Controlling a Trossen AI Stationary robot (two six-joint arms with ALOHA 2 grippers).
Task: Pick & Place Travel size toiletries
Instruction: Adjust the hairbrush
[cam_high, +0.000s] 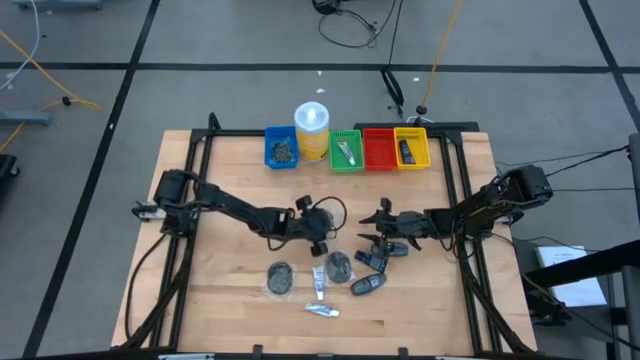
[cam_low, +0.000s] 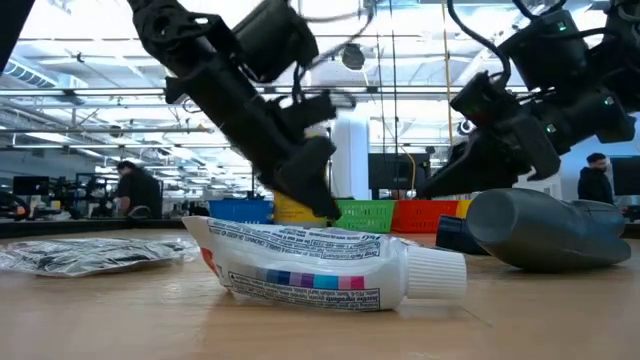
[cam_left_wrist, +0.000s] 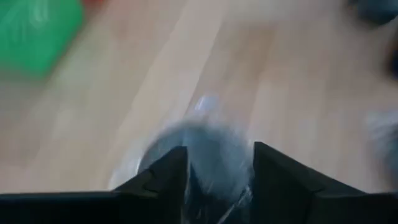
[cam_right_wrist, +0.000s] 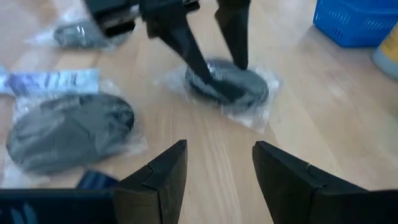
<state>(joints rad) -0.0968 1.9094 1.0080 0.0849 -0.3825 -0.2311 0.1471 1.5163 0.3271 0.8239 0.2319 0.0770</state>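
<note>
Left gripper (cam_right_wrist: 211, 53) down at table centre, fingers (cam_left_wrist: 165, 177) straddling a wrapped grey disc (cam_right_wrist: 227, 84); whether they grip it, cannot tell. Right gripper (cam_right_wrist: 214, 171) spread wide, empty, just beside, facing it. Second disc (cam_right_wrist: 68, 134), toothpaste tube (cam_low: 320, 265), dark containers (cam_high: 368, 284) lie on the table (cam_high: 230, 170) nearby. Bins (cam_high: 345, 150) along far edge

bright overhead light, blurred wrist views

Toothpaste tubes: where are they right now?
High view: one tube lies at the table's front centre between two wrapped grey discs, another tube just nearer the front edge, a third in the green bin.
</note>
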